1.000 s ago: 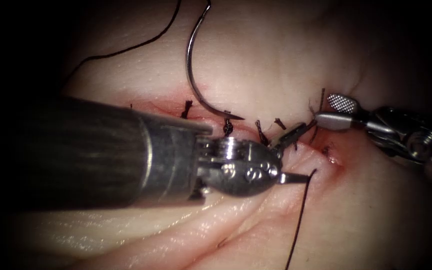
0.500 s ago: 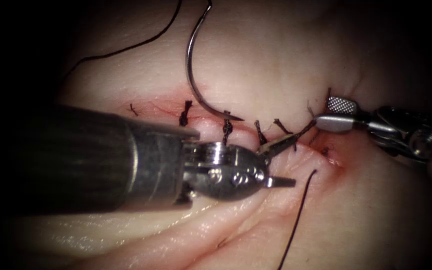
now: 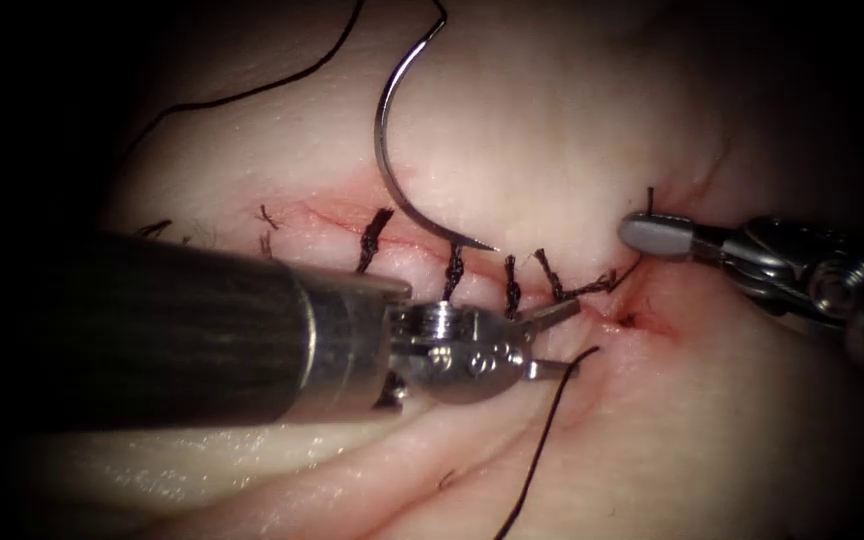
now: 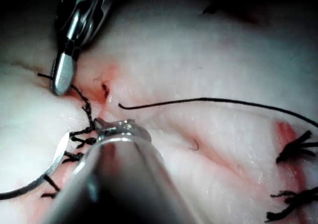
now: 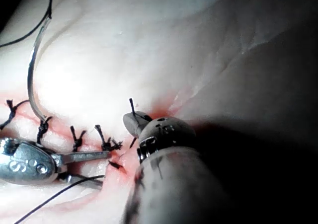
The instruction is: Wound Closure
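— Where's the needle (image 3: 392,150)?

— Lying free on the tissue (image 3: 552,120), above the cut (image 3: 352,215). Neither tool has it. Its tip rests down at the cut's edge, beside the row of knotted stitches (image 3: 452,268), and its thread (image 3: 252,95) trails off from the upper end.

— And the left claw (image 3: 557,340)?

— Narrowly parted and holding nothing, lying just below the stitches. A loose thread end (image 3: 542,440) runs away beneath it, stopping near the lower jaw.

— The right claw (image 3: 652,236)?

— Closed, at the right end of the cut. A short thread stub (image 3: 650,197) sticks up beside its tip, and a strand runs from the last stitch toward it; it looks gripped there. Reddened tissue (image 3: 632,322) sits just below.
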Tool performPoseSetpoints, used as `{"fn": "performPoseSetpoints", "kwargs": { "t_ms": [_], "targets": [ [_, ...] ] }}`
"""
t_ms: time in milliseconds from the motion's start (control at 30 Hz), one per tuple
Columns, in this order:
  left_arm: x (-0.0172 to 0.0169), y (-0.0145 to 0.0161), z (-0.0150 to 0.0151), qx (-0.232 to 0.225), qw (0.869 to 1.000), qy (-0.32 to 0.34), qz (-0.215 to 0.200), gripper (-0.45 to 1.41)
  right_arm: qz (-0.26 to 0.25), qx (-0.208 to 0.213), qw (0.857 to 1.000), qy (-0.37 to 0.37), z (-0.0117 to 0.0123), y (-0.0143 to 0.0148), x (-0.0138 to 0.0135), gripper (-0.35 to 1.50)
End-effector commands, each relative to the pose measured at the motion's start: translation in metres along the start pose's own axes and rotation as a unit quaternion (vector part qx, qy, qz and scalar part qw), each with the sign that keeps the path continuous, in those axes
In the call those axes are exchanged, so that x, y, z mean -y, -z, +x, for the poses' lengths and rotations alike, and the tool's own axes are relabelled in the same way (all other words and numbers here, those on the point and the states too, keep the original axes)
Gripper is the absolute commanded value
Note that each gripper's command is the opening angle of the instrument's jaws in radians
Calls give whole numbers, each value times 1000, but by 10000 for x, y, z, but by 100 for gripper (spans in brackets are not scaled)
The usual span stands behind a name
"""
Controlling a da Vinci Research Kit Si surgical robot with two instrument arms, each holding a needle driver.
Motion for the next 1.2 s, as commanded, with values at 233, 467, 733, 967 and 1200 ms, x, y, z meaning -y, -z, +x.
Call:
{"fn": "performPoseSetpoints", "kwargs": {
  "t_ms": [233, 467, 733, 967, 1200],
  "targets": [
    [5, -4, -8, 1, 1000, 7, 2, 38, 4, -5, 1000, -9, 11, -2, 12, -35],
    [1, -12, -15, 9, 1000, 11, 1, 38, 9, -17, 1000, 21, 31, 9, 32, -35],
    [1, -12, -18, 12, 1000, 12, -2, 38, 12, -20, 999, 32, 31, 12, 45, -35],
    [1, -11, -16, 14, 1000, 13, -5, 38, 13, -23, 999, 37, 38, 16, 45, -35],
    [1, -8, -13, 14, 1000, 14, -6, 38, 17, -36, 998, 50, 46, 20, 54, -35]
  ]
}}
